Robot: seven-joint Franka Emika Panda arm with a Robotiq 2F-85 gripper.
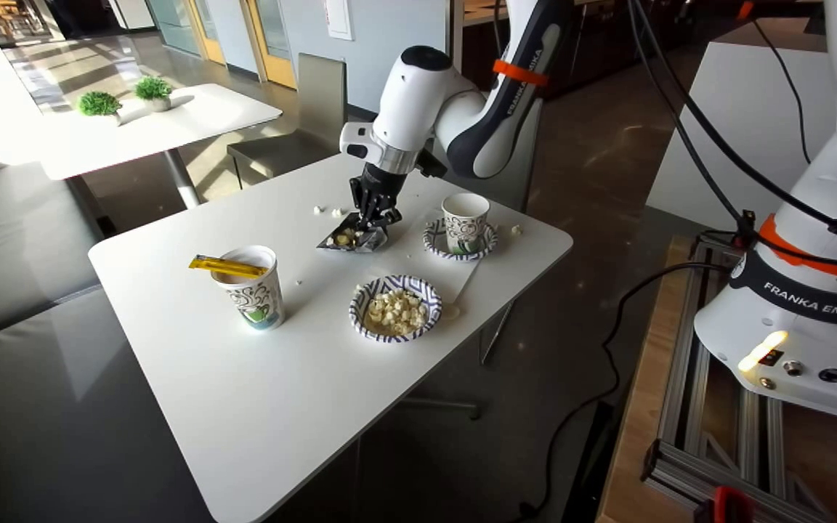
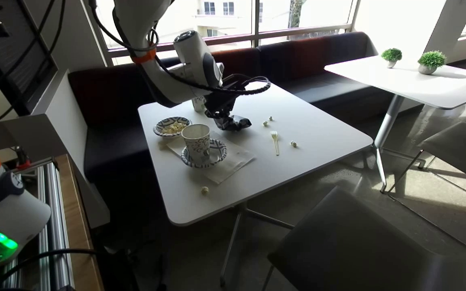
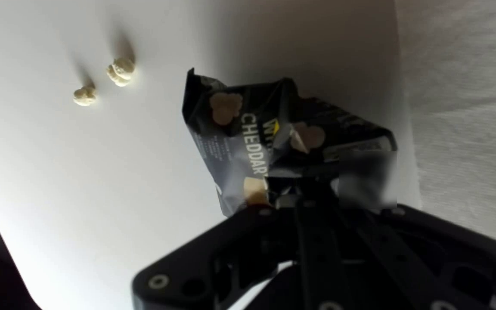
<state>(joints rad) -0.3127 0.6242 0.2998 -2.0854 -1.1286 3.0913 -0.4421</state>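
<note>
- The gripper (image 1: pixel 373 218) is clenched on one end of the dark cheddar bag (image 3: pixel 239 137).
- The bag, on or just above the white table (image 1: pixel 288 414), shows popcorn (image 1: pixel 346 237) printed on its front.
- A patterned bowl (image 1: pixel 432 309) of popcorn sits near it.
- Flanking the bag: a paper cup (image 1: pixel 256 301) topped by a yellow packet (image 1: pixel 229 266), and another cup (image 1: pixel 464 220) in a second bowl (image 1: pixel 433 238).
</note>
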